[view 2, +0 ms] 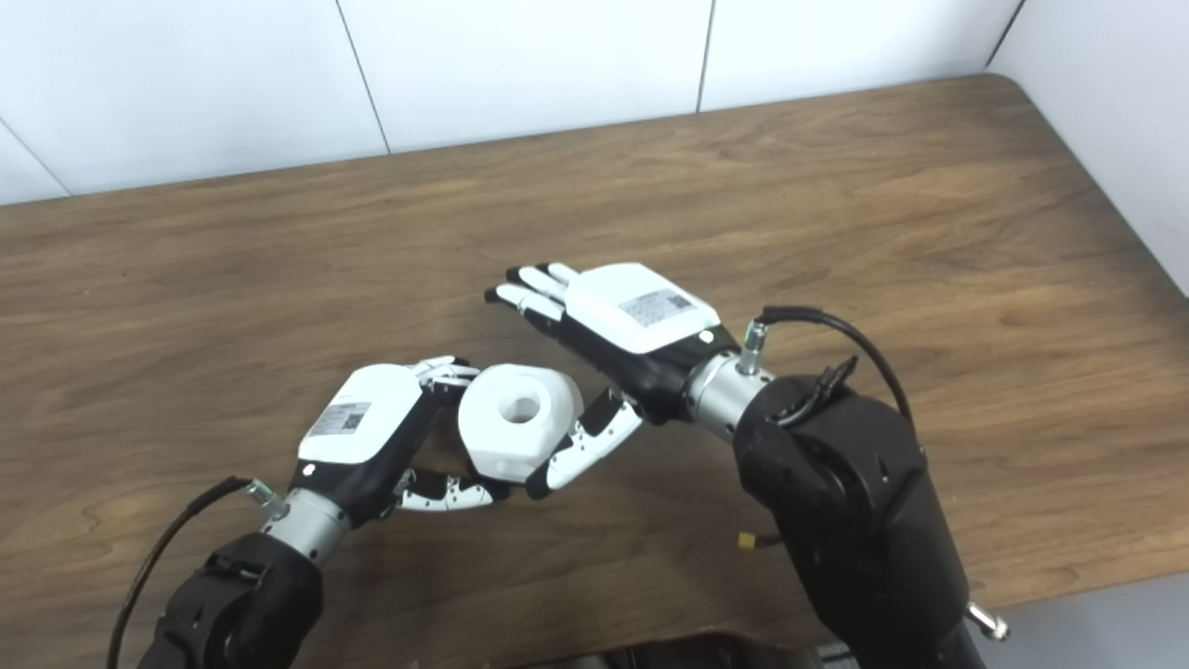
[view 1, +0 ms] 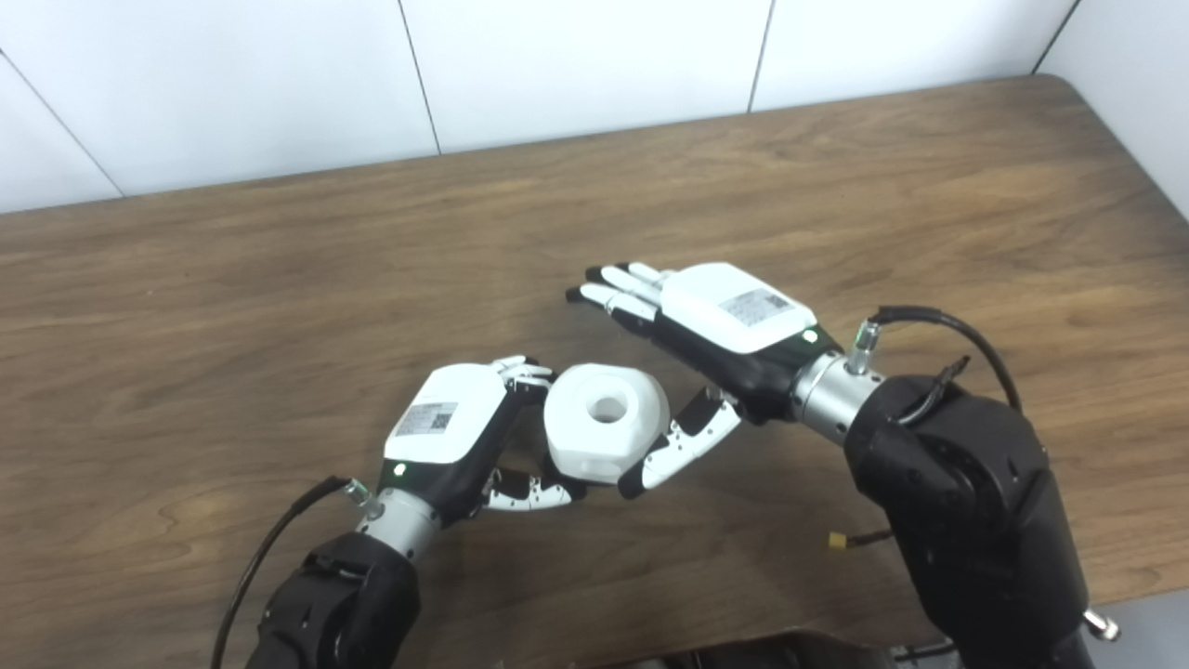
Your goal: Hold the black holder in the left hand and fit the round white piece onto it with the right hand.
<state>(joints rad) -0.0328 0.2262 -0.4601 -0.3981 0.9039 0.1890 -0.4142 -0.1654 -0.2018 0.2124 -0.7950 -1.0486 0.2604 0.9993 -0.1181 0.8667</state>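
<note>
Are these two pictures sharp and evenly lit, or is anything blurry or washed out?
Left eye view: light is soft and even, shadows under the left hand and right hand are faint; the round white piece is bright, its edges somewhat washed out. Right eye view: same lighting, the table grain stays fairly sharp, and the wall lines look slanted.

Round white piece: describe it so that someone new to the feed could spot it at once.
Look at the near middle of the brown wooden table, between the two hands. The round white piece sits against the fingers of the left hand, with the right hand's thumb touching its other side. It alone is a chunky white block with a round central hole.
</note>
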